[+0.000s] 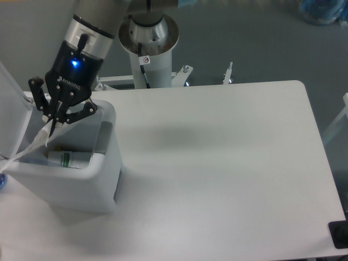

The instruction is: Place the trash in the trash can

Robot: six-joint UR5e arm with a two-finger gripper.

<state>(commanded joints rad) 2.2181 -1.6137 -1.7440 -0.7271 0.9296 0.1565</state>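
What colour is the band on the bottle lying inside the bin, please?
Green, around the bottle in the bin, in the fixed camera view.

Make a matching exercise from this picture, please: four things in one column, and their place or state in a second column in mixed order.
Things:
1. plastic bottle
2. plastic bag
3. gripper
4. lid

Places or states:
a. swung open, standing up at the left
b. lying inside the trash can
c. shut above the bin opening
d. hanging from the fingers into the bin

Pairs: 1-b, 2-d, 3-c, 4-a
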